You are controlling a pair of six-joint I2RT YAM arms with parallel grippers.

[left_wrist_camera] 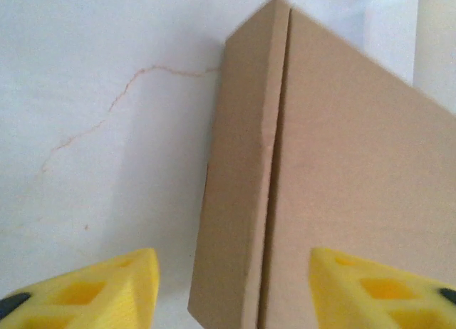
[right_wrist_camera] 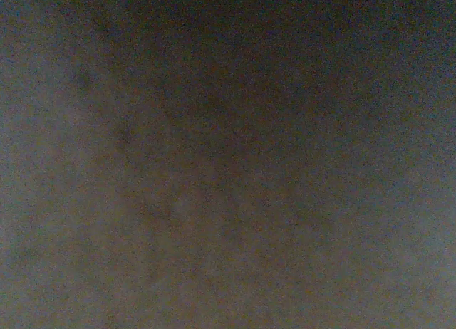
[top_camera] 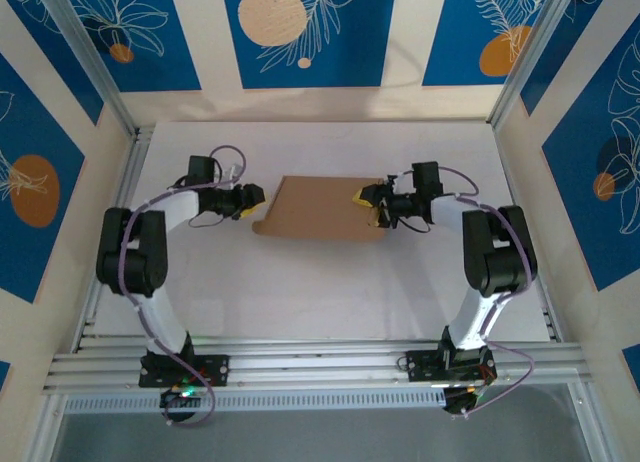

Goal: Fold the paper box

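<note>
1 paper box [top_camera: 318, 210], 2 claws [top_camera: 254, 198] [top_camera: 371, 207].

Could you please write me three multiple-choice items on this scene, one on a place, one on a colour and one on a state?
1. Where does the box lie on the table?
A. In the far left corner
B. Between the left gripper and the right gripper
C. Against the near edge

2. What colour are the left gripper's fingers?
A. Red
B. Green
C. Yellow

3. How does the left gripper stand?
A. Open, fingers wide apart
B. Shut, fingers touching
C. Shut on a pen

Key:
1 B: the top view shows a gripper at each end of the box.
2 C: the left wrist view shows yellow fingers.
3 A: in that view a wide gap parts the fingers, with the box's end ahead of it.
</note>
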